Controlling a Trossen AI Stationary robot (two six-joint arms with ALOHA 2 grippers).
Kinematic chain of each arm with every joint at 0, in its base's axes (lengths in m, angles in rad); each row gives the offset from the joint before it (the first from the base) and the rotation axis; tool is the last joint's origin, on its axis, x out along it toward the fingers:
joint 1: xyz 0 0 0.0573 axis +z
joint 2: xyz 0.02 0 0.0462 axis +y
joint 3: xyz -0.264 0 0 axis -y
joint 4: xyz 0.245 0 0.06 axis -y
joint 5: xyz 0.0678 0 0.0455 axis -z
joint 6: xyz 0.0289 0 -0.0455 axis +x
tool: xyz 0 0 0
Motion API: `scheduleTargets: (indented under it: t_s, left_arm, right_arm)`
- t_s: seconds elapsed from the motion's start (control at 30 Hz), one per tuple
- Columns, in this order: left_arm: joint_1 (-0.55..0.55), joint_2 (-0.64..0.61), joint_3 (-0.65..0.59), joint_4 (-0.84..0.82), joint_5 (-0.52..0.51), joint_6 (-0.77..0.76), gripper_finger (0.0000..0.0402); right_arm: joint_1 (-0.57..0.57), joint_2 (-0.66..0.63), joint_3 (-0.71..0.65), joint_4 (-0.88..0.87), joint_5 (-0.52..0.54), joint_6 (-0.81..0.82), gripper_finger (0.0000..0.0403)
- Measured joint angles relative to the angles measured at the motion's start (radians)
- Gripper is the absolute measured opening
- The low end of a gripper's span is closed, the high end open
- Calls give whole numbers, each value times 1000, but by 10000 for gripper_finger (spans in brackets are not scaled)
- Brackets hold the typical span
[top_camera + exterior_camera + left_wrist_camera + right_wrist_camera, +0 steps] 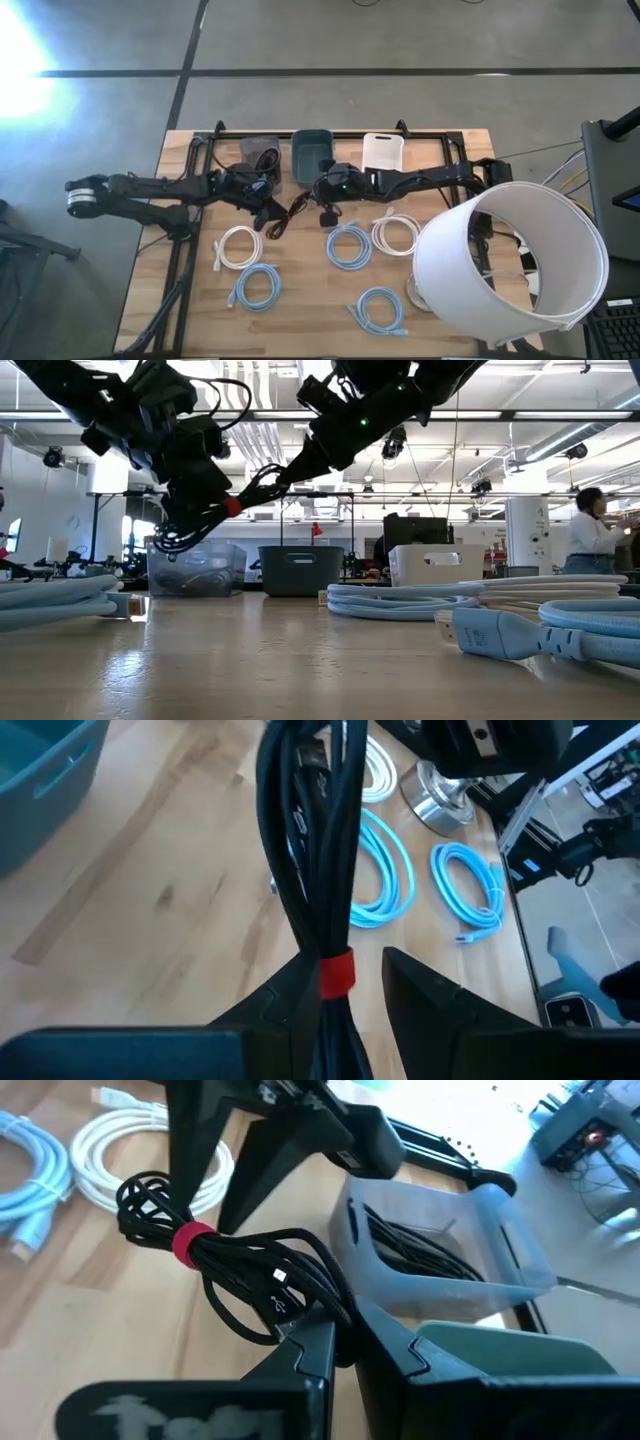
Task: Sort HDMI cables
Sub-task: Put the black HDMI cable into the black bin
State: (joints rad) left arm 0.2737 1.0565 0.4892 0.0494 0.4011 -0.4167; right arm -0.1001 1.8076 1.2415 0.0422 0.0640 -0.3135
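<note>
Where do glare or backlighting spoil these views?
High view: glare washes out the floor at the upper left. Low view: ceiling lights backlight the black cable bundle into a silhouette, and the table shows sheen. Right wrist view: the far background is blown out.

Bare wood lower left of table (170, 320); large white lampshade (510, 265) blocks lower right; cable coils (348, 246) crowd centre.

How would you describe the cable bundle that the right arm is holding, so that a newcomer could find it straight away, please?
Start at the three bins along the table's far edge and find the clear bin on the left. Just in front of it, the right gripper holds a black cable bundle above the table. Unlike the blue and white coils lying flat, it is black, lifted, and tied with a red band.
</note>
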Motion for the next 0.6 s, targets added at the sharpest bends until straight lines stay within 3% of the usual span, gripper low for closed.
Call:
scheduleTargets:
  t_s: [0.33,0.6]
  left_arm:
    - [0,0,-2,-1,-66,59,113]
    - [0,0,-2,-1,-61,88,113]
  right_arm:
    - [0,0,13,2,0,-4,26]
    - [-4,1,13,41,0,-4,27]
